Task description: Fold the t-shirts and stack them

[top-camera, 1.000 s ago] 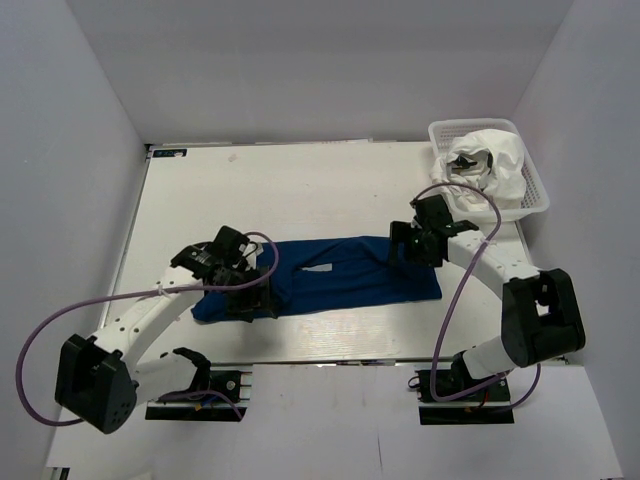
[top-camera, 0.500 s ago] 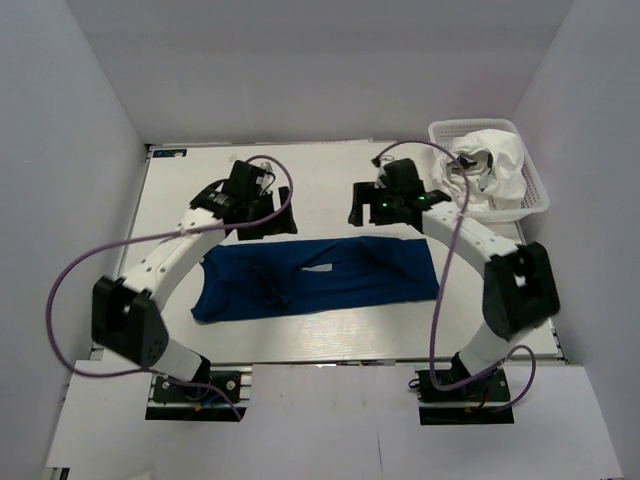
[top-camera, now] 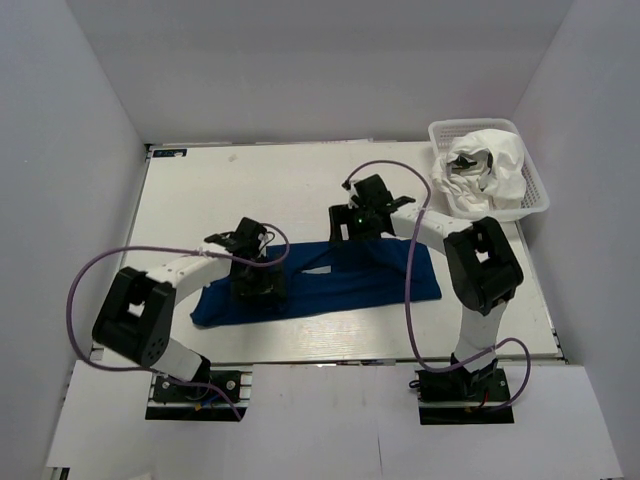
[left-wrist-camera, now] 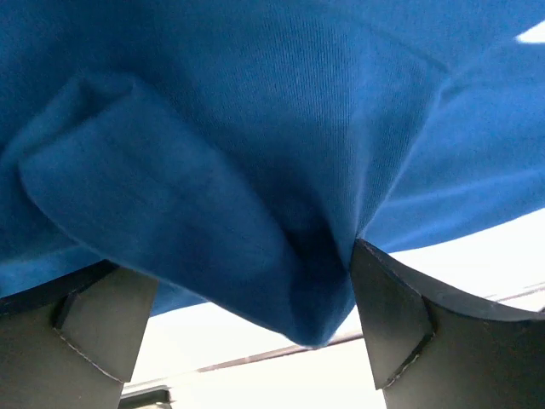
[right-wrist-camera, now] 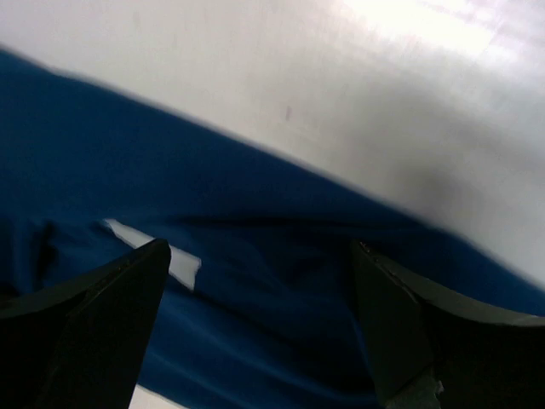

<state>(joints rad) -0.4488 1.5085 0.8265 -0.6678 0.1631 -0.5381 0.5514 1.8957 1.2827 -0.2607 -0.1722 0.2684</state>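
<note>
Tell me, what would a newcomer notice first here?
A navy blue t-shirt stretched in a long band across the middle of the white table, with the left gripper and right gripper low over it, jaws wide. At the far right corner, a white basket holds a crumpled white t-shirt.

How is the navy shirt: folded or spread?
Partly folded: the navy shirt lies as a long narrow band; left wrist view shows a doubled flap.

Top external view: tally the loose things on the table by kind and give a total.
T-shirts: 2, the navy t-shirt partly folded, the white t-shirt bunched in the basket
Basket: 1
Total: 3
</note>
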